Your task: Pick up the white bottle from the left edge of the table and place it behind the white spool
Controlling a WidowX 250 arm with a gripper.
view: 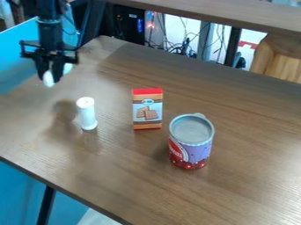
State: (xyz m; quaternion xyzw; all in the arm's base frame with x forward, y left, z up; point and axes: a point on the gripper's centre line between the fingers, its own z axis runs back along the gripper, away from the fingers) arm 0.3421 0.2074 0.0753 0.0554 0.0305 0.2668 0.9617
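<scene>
The gripper [57, 74] is seen near the table's [247, 184] upper-left edge, its jaws closed on a white object. Nearest to them, below and slightly right in the view, a white cylinder [86, 115] is stood upright. Farther right of the jaws, a red-topped box [147, 109] is placed upright, and beyond it, lower right, a lidded can [192, 141]. Room is left between cylinder and box; box and can are set closer together. All three are kept inside the table's edges.
</scene>
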